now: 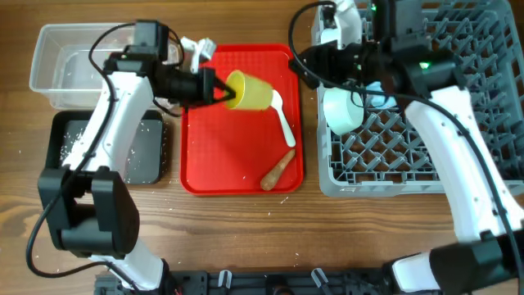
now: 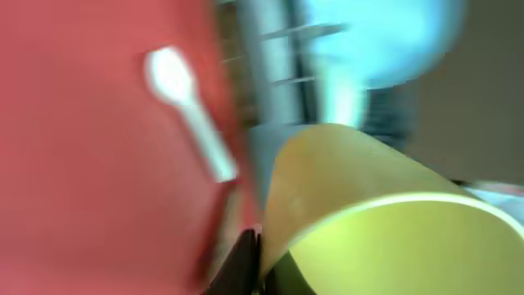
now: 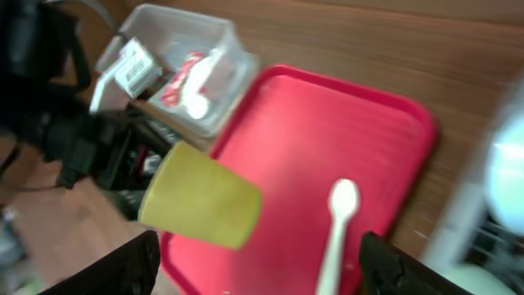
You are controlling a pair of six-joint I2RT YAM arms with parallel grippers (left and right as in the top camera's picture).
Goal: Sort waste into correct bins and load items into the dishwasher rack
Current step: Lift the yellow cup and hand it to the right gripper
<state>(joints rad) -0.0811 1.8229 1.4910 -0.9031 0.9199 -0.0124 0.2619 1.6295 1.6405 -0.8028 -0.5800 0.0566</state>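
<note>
My left gripper (image 1: 223,88) is shut on the rim of the small yellow cup (image 1: 250,92) and holds it tilted above the red serving tray (image 1: 221,156). In the left wrist view the cup (image 2: 368,221) fills the frame beside my fingers (image 2: 260,264). The white plastic spoon (image 1: 283,116) and the brown stick (image 1: 278,170) lie on the tray. My right gripper (image 1: 304,67) is open and empty over the tray's right edge, beside the grey rack (image 1: 499,49). A light blue bowl (image 1: 344,111) sits in the rack.
The clear tub (image 1: 49,61) stands at the far left, with the red-and-white wrapper (image 3: 184,78) inside. The black tray (image 1: 143,152) in front of it holds white rice grains (image 1: 74,143). A few grains lie on the wooden table.
</note>
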